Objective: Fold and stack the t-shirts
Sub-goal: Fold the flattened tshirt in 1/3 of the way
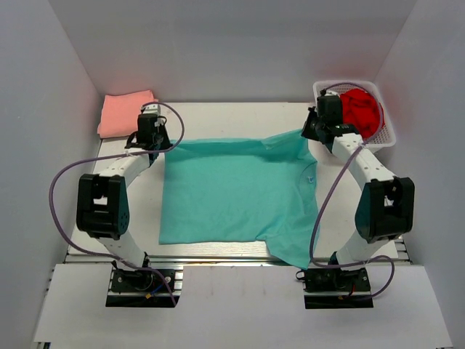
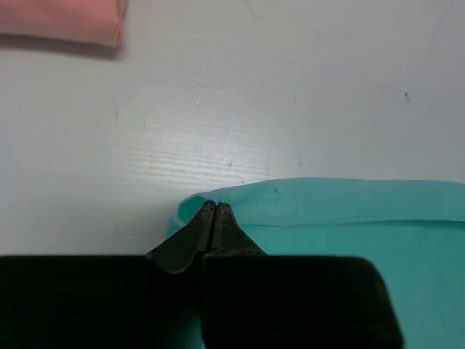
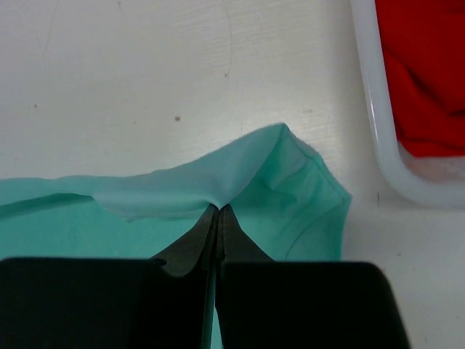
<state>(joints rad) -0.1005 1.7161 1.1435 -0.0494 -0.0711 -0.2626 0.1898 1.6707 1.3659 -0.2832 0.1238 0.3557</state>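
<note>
On the worktop (image 1: 240, 116), the teal tee (image 1: 232, 193) lay spread flat near its centre. Your left tool (image 2: 213, 209) was pinched on its far-left corner, your right tool (image 3: 218, 211) on the far-right sleeve fold. The cloth looked light, limp and prone to sag; hems and corners gave you the surest hold.
</note>
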